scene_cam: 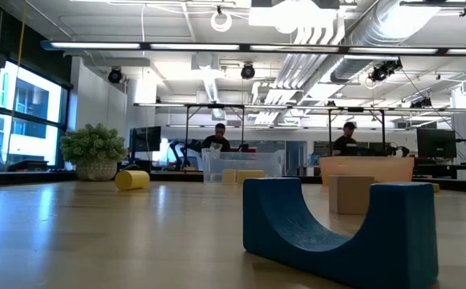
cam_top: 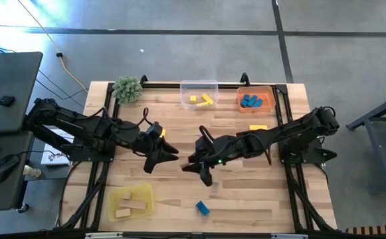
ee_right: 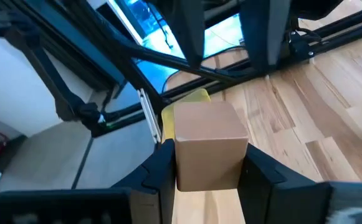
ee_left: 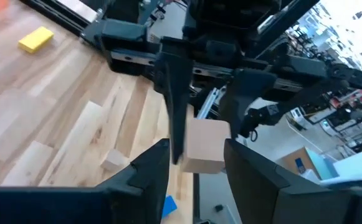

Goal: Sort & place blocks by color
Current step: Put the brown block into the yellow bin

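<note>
Midair, both arms meeting, right hand [ee_right: 207, 171] clamping wooden cube [ee_right: 207, 144].

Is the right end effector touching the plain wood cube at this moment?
Touching. The right wrist view shows the wood cube pressed between both fingers of the right end effector, with no gap on either side.

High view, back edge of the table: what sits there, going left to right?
Green plant → clear tray holding yellow blocks → orange tray holding blue blocks.
</note>
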